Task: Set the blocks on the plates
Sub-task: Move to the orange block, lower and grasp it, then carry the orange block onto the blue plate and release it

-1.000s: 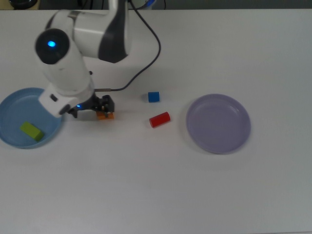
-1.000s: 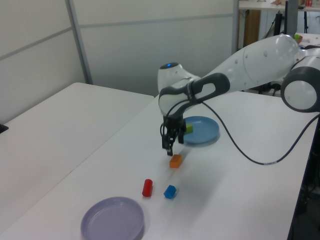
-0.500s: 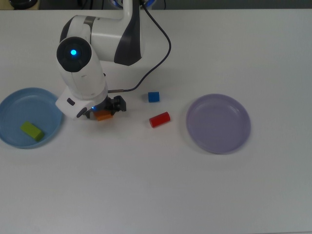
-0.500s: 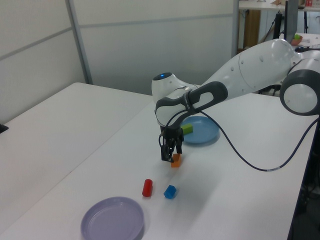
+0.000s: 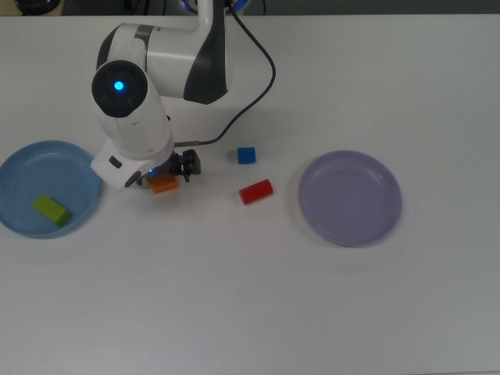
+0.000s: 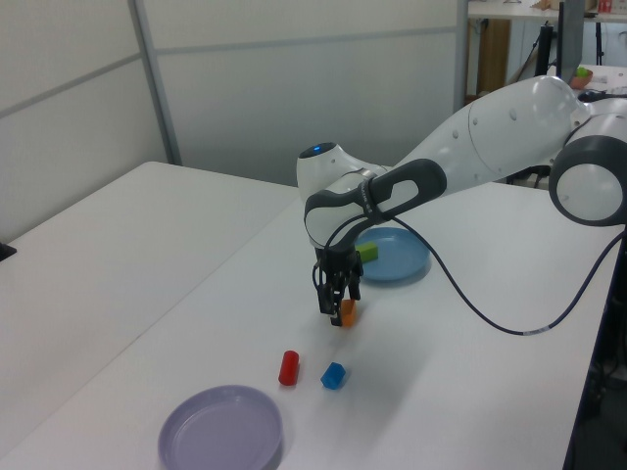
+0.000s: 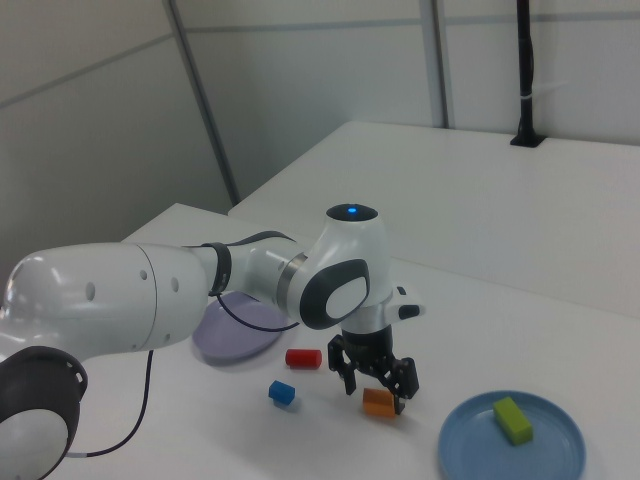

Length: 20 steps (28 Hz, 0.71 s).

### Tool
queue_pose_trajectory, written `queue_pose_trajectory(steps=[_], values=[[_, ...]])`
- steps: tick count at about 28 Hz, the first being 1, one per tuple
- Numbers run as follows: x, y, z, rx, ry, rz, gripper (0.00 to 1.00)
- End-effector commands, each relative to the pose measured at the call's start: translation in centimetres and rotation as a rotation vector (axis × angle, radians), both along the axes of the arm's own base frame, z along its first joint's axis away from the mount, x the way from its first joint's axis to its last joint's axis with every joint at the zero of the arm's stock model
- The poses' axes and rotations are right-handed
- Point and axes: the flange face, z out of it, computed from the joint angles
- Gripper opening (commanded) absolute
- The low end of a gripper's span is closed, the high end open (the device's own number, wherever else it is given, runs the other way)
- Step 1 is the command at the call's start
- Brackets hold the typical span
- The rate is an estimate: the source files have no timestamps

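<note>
1. The black two-finger jaws [image 7: 377, 383] of the white robot arm [image 5: 160, 66] stand spread, straddling the small orange rectangular block [image 7: 379, 402] without pinching it; in the right view the fingers [image 7: 402, 379] sit wider than the block, which lies between and just below their tips.
2. That orange block rests on the white tabletop [image 5: 258, 297], just beside the round light blue plastic plate [image 5: 19, 176] in the top view, on the plate's right.
3. The light blue plate holds the green rectangular block [image 5: 51, 209], lying towards its lower edge in the top view.
4. To the top view's right of the jaws, the small blue cube [image 5: 246, 155] and the red cylinder-like block [image 5: 255, 191] sit near each other on the bare tabletop, the cube farther up the picture.
5. Farther to the top view's right lies the round pale lavender plastic plate [image 5: 350, 198], with no block on it.
6. A black cable [image 5: 254, 86] loops from the arm across the tabletop behind the jaws.
</note>
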Motion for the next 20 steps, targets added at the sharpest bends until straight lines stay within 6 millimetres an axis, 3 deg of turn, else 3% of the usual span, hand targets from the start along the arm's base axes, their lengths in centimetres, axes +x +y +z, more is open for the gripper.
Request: queue_pose_trajectory(steps=[1,5,7,12,16,17,20], values=[[-0.6,0.5,0.7,-0.005,0.02,0.035,0.86],[-0.6,0.5,0.2,-0.003,0.025,0.061,0.48],[-0.6,0.5,0.2,-0.002,0.025,0.065,0.4],[-0.6,0.4,0.3,-0.001,0.024,0.074,0.31],[-0.6,-0.3,1.5,-0.001,0.011,0.072,0.23],[-0.4,-0.9,3.2,-0.003,-0.013,0.072,0.23],[-1.0,-2.3,4.9,0.001,-0.007,0.063,0.23]])
